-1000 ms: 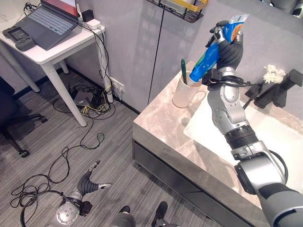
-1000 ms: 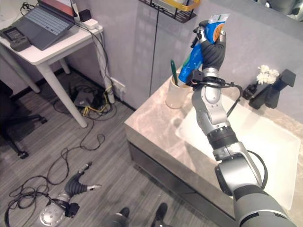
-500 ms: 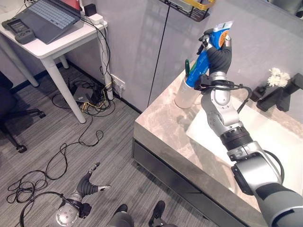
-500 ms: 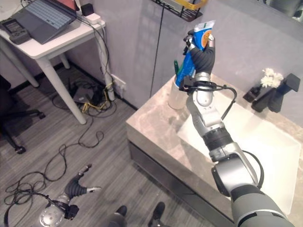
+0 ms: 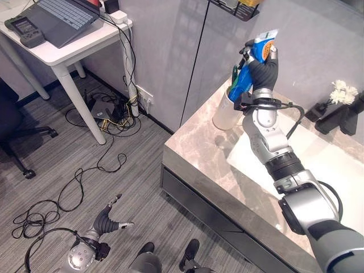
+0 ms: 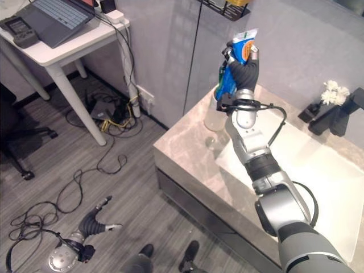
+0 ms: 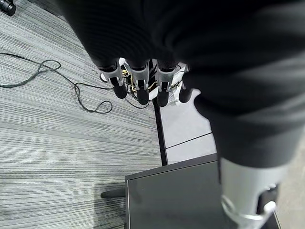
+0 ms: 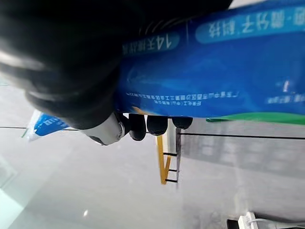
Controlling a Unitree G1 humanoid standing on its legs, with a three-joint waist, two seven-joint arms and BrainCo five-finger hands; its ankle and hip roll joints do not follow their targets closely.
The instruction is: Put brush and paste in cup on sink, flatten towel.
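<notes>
The right hand is raised above the back left corner of the marble counter, its fingers curled round a blue toothpaste tube that slants down toward the white cup. The tube's lower end sits at or just over the cup's mouth; whether it is inside cannot be told, since the wrist and forearm cover that spot. A green toothbrush stands in the cup, with just its top visible beside the tube. In the right wrist view the tube stretches across in front of the dark fingertips, print blurred. To the right of the arm lies the white sink basin, partly covered by the forearm, and at its back stand a black faucet and a white fluffy item too small to identify. A wire wall rack with something yellow in it is cut off by the top edge. On the far left a white desk carries a laptop, with a power strip and tangled cables on the grey floor beneath, and an office chair is cut off at the left edge. The left hand hangs low over the floor, fingers loosely extended and holding nothing.
</notes>
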